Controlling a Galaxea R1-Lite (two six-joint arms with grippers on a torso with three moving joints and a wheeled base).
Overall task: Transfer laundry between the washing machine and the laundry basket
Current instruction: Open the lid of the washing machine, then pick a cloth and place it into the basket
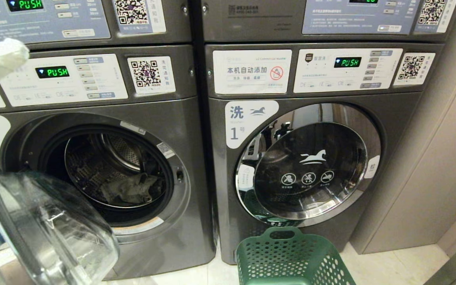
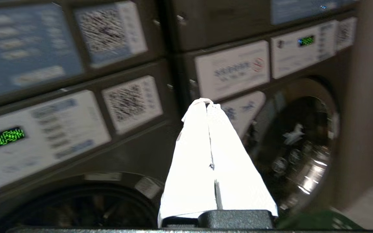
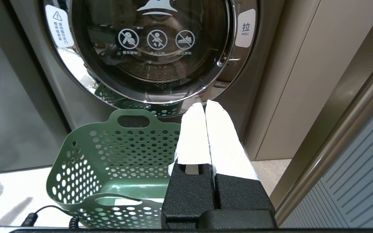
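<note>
My head view alone shows the laundry (image 1: 133, 189), a grey bundle inside the open drum of the washing machine (image 1: 172, 118), well below my left hand (image 2: 207, 103), raised before the control panels, fingers pressed together, empty. Only my right wrist view looks into the green laundry basket (image 3: 115, 152), beside my right hand (image 3: 205, 105), also pressed shut.

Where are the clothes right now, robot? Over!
Left gripper shut, empty, up by the panels. Right gripper shut over laundry basket. Laundry inside open washing machine. Nothing blocking.
</note>
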